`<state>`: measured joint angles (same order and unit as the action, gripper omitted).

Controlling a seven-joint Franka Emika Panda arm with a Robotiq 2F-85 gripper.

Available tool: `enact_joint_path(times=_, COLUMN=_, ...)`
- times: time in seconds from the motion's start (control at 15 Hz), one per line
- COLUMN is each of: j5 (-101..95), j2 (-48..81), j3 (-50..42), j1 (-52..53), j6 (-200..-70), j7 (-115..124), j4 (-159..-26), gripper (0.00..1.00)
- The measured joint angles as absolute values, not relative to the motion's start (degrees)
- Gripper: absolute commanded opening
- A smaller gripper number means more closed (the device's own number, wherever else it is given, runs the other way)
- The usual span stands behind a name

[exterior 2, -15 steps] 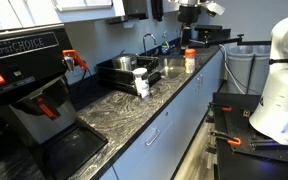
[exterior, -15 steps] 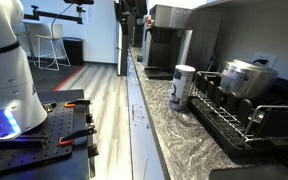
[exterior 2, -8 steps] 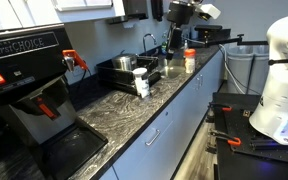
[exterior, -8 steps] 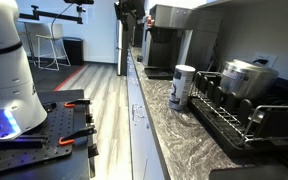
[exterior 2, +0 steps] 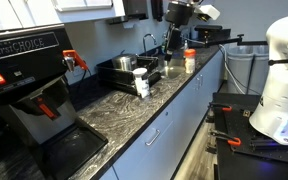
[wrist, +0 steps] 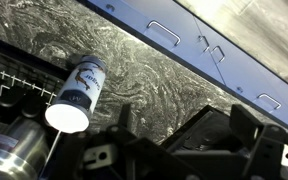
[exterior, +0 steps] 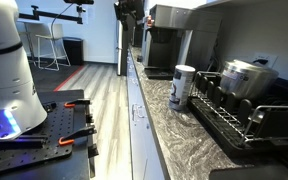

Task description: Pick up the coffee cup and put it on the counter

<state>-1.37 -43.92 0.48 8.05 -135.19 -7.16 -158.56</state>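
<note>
The gripper (wrist: 172,138) hangs high above the counter (wrist: 154,75), and its jaws stand wide apart with nothing between them. In the wrist view its dark fingers (wrist: 112,148) come in from the lower edge, and the marbled stone shows in the gap. In both exterior views the gripper (exterior 2: 177,18) (exterior: 129,12) is up near the top of the picture, well apart from everything on the counter (exterior 2: 134,110) (exterior: 174,125).

A white canister (wrist: 79,88) with a light top stands upright on the stone, just beside the black wire rack (wrist: 9,85). In an exterior view the canister (exterior: 182,85) is at the end of the rack (exterior: 234,118) that faces the coffee machine (exterior: 169,40). A steel pot (exterior: 246,76) sits in the rack; in the wrist view the pot (wrist: 12,152) is at the lower left corner.

The cup I cannot make out with certainty. The inside of the rack is dark, and no squat dark vessel separates clearly from it in any view. On the open stone of the counter I see no cup.

In an exterior view a bottle (exterior 2: 189,60) with an orange cap stands on the counter beyond the rack (exterior 2: 134,70). The grey drawers (wrist: 174,30) with metal handles run under the counter's front edge. The white robot base (exterior 2: 279,70) stands on a black table apart from the counter.
</note>
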Motion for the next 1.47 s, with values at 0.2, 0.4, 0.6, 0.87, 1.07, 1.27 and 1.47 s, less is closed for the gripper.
enact_joint_path(times=0.2, j5=-1.38, j2=-43.92, j3=1.3, j1=8.14, j6=-136.34, j7=-7.12, j4=-158.8, gripper=1.0)
enact_joint_path(times=0.4, j5=-1.38, j2=-43.27, j3=5.62, j1=9.56, j6=-141.69, j7=-5.07, j4=-158.94, gripper=1.0)
enact_joint_path(times=0.6, j5=-1.37, j2=-41.44, j3=11.15, j1=12.13, j6=-148.07, j7=-0.72, j4=-158.95, gripper=1.0)
enact_joint_path(times=0.87, j5=-1.37, j2=-37.25, j3=15.86, j1=14.23, j6=-156.56, j7=2.88, j4=-158.97, gripper=1.0)
enact_joint_path(times=1.07, j5=-1.38, j2=-33.26, j3=17.63, j1=14.43, j6=-163.07, j7=3.72, j4=-158.97, gripper=1.0)
enact_joint_path(times=1.27, j5=-1.45, j2=-29.35, j3=19.25, j1=14.46, j6=-169.72, j7=4.93, j4=-158.94, gripper=1.0)
enact_joint_path(times=1.47, j5=-1.74, j2=-26.21, j3=22.4, j1=13.26, j6=-174.43, j7=7.23, j4=-158.43, gripper=1.0)
